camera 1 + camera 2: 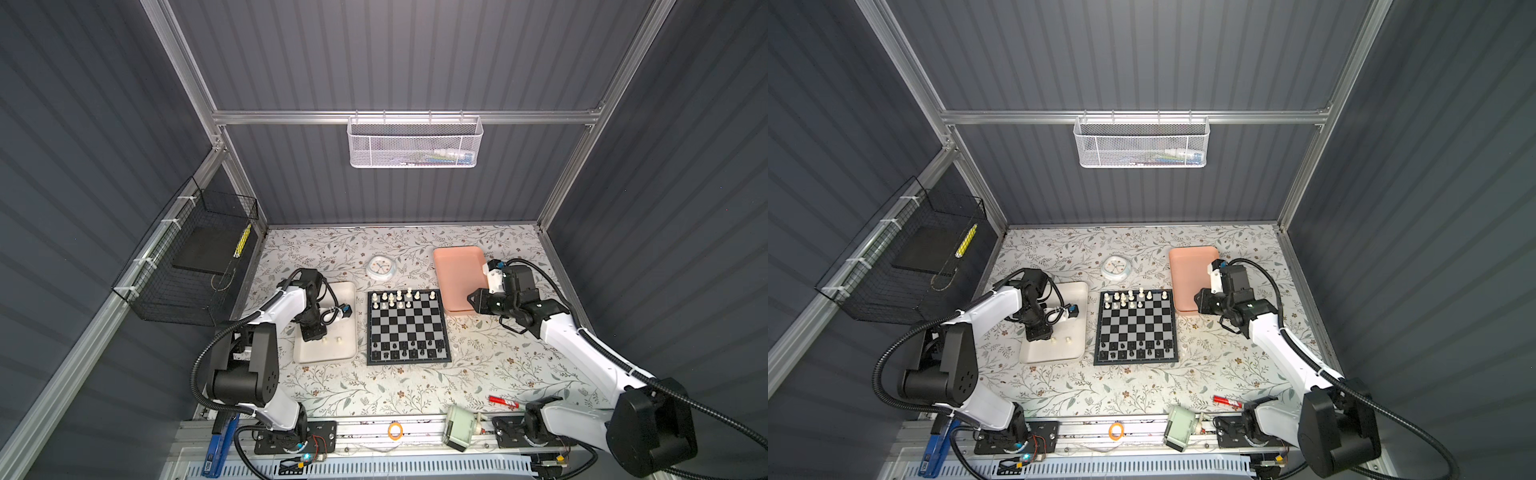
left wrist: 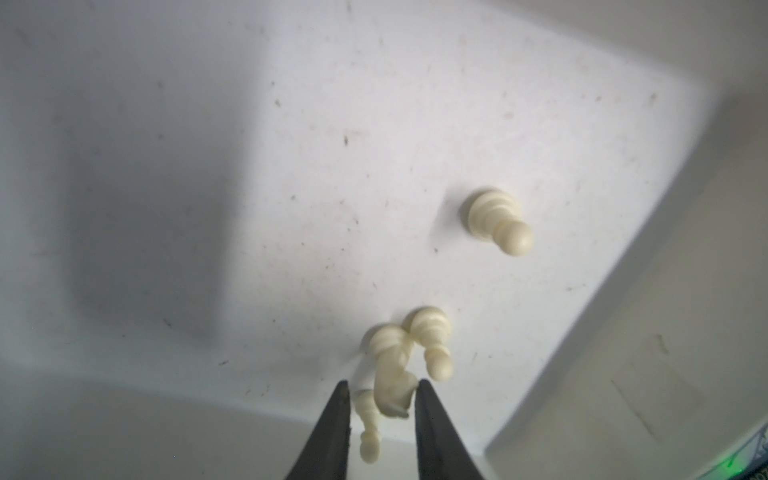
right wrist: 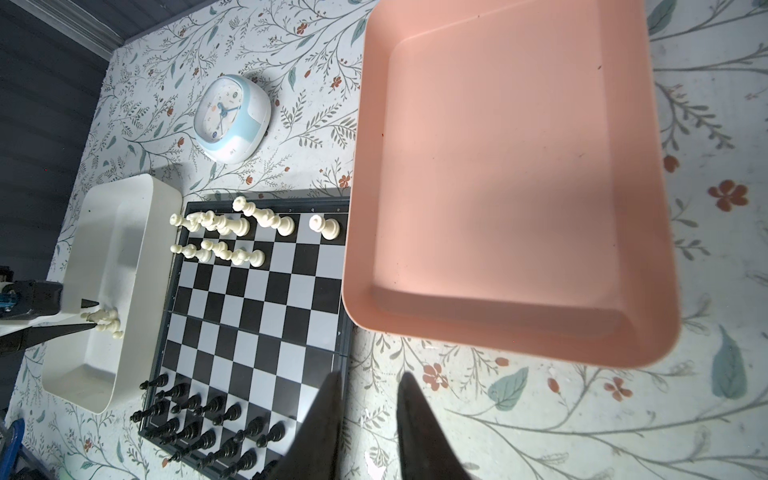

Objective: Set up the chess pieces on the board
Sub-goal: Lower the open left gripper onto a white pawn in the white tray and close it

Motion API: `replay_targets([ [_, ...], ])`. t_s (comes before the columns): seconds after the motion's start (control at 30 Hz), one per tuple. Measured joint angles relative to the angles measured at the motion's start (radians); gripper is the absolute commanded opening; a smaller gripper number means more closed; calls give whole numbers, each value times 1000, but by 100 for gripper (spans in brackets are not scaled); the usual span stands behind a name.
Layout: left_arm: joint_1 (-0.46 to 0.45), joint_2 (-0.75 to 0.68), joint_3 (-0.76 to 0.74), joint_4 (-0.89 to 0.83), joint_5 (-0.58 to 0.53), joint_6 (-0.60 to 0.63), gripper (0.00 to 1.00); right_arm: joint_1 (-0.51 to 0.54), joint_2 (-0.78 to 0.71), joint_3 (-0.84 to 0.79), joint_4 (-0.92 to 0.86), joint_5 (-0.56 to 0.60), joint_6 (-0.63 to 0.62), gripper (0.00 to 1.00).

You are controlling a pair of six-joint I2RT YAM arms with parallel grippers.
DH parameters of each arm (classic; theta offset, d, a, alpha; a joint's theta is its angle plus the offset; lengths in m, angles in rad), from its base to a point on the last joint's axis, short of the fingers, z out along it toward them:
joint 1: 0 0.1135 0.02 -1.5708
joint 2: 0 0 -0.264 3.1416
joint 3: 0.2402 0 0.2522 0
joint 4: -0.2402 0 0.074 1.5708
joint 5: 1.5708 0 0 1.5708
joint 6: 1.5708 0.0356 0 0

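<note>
Jaws of the left gripper (image 2: 380, 388) straddled a cream knight (image 2: 392, 384) in the white tray (image 1: 347, 291) at nine o'clock of the board (image 1: 407, 328); the right gripper (image 3: 370, 384) hovered narrow, empty, near the pink tray (image 3: 519, 166).

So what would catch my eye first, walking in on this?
Probably the small chessboard mid-table, cream pieces crowding its far rows and black pieces its near ones. To its left, the left gripper reaches into a white tray, its jaws either side of a cream knight. An empty pink tray lies on the board's right.
</note>
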Motion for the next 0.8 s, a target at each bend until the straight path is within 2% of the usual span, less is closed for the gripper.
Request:
replay_targets([
  [0.33,0,0,-17,-3,3,0,30,2,0,0,0,0,0,27],
  [0.8,0,0,-32,1,2,0,23,3,12,0,1,0,0,27],
])
